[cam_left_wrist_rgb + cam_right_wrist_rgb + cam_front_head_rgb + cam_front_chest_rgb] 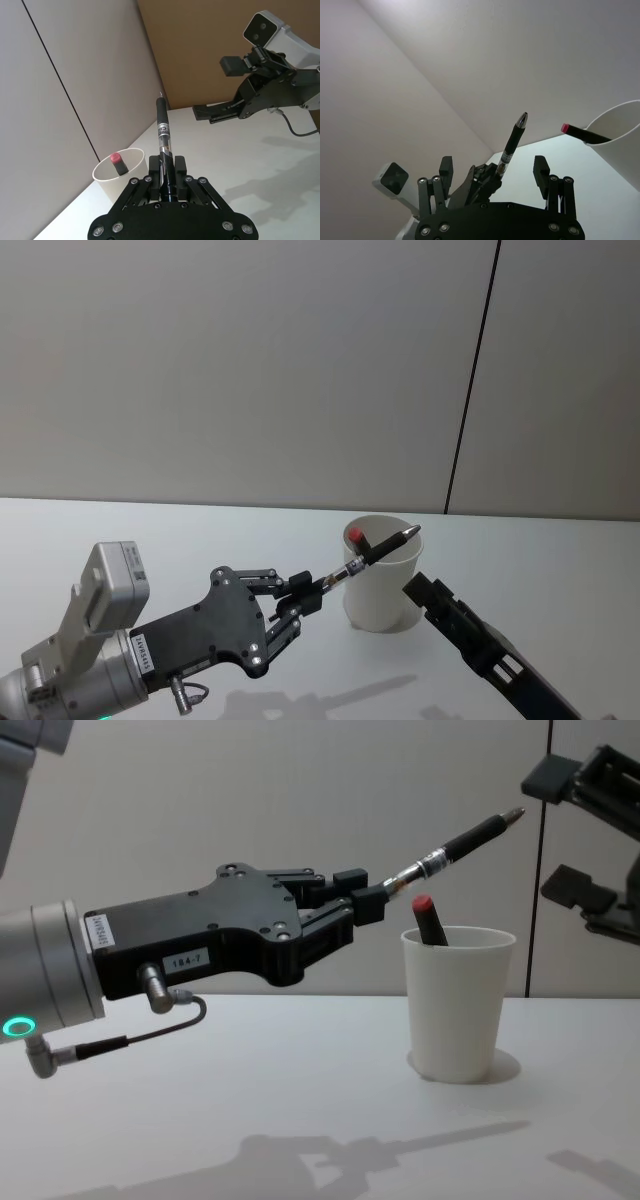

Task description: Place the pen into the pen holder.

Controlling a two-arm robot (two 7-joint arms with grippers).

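My left gripper is shut on the back end of a black pen. The pen slants upward, its tip above the far rim of the pen holder, a white paper cup standing upright on the table. A dark pen with a red cap leans inside the cup. My right gripper hangs open just right of the cup, with nothing between its fingers.
The white table stretches around the cup, with grey wall panels behind it. A brown board stands at one side in the left wrist view.
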